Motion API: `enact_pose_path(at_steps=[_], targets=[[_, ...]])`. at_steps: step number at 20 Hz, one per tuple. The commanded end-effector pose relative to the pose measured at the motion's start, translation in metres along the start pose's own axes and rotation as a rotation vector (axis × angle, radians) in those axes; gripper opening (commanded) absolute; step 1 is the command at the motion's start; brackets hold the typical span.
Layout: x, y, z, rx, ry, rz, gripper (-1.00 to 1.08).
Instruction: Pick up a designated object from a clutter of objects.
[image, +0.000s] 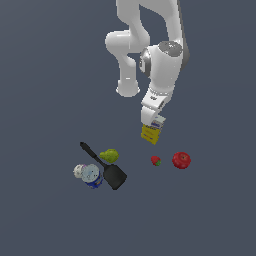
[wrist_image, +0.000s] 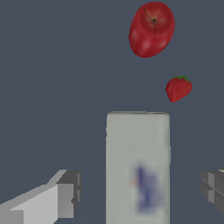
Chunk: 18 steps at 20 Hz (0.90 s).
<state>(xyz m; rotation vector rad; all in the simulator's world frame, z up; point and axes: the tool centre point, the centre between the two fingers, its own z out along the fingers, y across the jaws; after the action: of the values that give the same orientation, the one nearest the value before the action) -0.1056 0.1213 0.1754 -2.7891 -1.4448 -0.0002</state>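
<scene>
The carton (image: 150, 134) has a yellow lower body and a white top with blue print, and it stands upright on the floor. My gripper (image: 153, 121) is right above it and hides part of its top in the exterior view. In the wrist view the carton's white top (wrist_image: 138, 166) lies between my two fingers (wrist_image: 65, 197), with a gap on each side. My gripper (wrist_image: 140, 192) is open and touches nothing. The red apple (image: 181, 160) and the small strawberry (image: 156, 160) lie just beyond the carton, toward the exterior view's right.
A black spatula (image: 106, 167), a green pear (image: 109, 155) and a blue-and-white can (image: 90, 175) lie together toward the exterior view's left. The apple (wrist_image: 152, 29) and strawberry (wrist_image: 178, 88) also show in the wrist view. The arm's base (image: 128, 89) stands behind.
</scene>
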Motion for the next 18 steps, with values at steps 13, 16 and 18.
enact_pose_path(at_steps=[13, 16, 18], targets=[[0.000, 0.000, 0.023, 0.000, 0.000, -0.002, -1.00], [0.000, 0.000, 0.023, 0.000, 0.000, -0.002, -1.00], [0.000, 0.000, 0.023, 0.000, 0.000, -0.002, -1.00]])
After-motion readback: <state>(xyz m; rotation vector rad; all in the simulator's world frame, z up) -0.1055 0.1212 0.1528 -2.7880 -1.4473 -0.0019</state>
